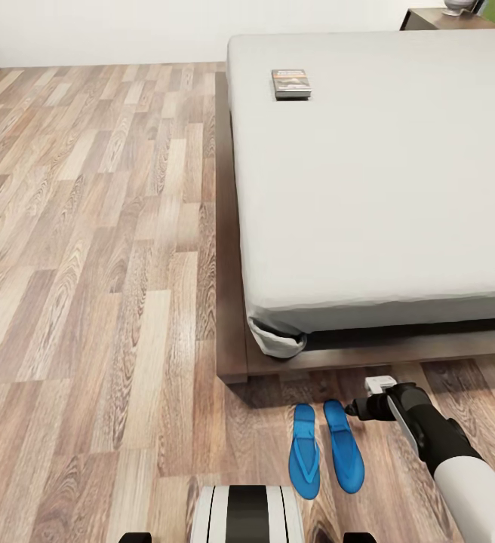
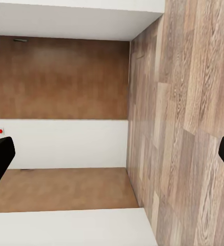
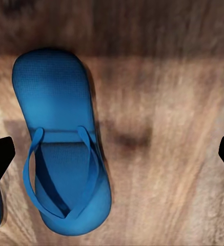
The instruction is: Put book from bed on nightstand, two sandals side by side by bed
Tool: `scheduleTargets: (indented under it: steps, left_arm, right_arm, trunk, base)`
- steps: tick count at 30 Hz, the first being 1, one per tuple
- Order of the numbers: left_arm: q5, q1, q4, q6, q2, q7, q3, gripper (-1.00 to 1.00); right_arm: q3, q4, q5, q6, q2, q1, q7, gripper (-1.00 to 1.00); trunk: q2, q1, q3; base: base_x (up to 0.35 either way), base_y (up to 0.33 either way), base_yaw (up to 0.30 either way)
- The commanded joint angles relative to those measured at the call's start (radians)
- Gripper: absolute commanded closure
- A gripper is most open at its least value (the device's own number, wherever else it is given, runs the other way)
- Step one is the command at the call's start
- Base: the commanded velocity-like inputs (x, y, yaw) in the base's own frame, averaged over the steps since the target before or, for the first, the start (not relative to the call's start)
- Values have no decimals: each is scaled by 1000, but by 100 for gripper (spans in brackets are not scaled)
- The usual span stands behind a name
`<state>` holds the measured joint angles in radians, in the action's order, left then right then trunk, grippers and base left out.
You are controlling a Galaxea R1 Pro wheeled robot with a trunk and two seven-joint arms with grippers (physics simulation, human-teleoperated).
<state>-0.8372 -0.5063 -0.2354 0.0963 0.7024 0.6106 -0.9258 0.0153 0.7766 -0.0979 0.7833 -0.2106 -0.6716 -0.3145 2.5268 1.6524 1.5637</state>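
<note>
The right claw [image 1: 353,412] hangs wide open and empty just right of the two blue sandals [image 1: 327,448], which lie side by side on the floor [image 1: 89,302] by the bed [image 1: 383,188], seemingly just released. The left claw [image 2: 112,154] also gapes empty, while the book [image 1: 290,84] waits on the far mattress.

Two flat sandals [image 1: 327,449]: bright blue, soles finely dotted, straps same blue. Small thin paperback book [image 1: 290,83]: dark cover, orange band, pale lettering. Large bed mattress [image 1: 383,173]: plain pale grey-white; platform frame [image 1: 229,302] dark brown wood. Plank floor [image 1: 89,264]: mixed tan, beige and grey-brown, strong grain. Right arm's claw [image 1: 364,400]: black with white parts. Wall panels [image 2: 58,77] seen past left claw [image 2: 112,156]: brown wood between white bands.
</note>
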Motion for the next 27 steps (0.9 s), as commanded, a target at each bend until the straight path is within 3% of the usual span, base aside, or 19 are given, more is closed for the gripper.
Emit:
scheduleTargets:
  steps: [1, 7, 11, 23, 27]
  left_arm:
    - [-7, -1, 2, 8, 0, 1, -8, -100]
    - [-7, -1, 2, 8, 0, 1, -8, -100]
    - [-7, -1, 2, 8, 0, 1, -8, -100]
    - [-7, -1, 3, 7, 0, 1, -8, -100]
    - [-7, -1, 3, 7, 0, 1, -8, -100]
  right_arm:
    - [1, 0, -10, 3, -1, 0, -8, -100]
    - [1, -7, -11, 3, -6, 0, -8, -100]
    - [0, -20, -10, 1, -23, 0, -8, -100]
    - [0, -39, -9, -2, -40, 1, -8, -100]
    - [0, -48, -9, -3, -43, 1, -8, -100]
  trunk:
    - [0, 0, 1]
    - [0, 0, 1]
    - [0, 0, 1]
    - [-3, -6, -46]
    - [-3, -6, -46]
  base:
    - [0, 0, 0]
    - [0, 0, 0]
    - [0, 0, 0]
    - [0, 0, 0]
    - [0, 0, 0]
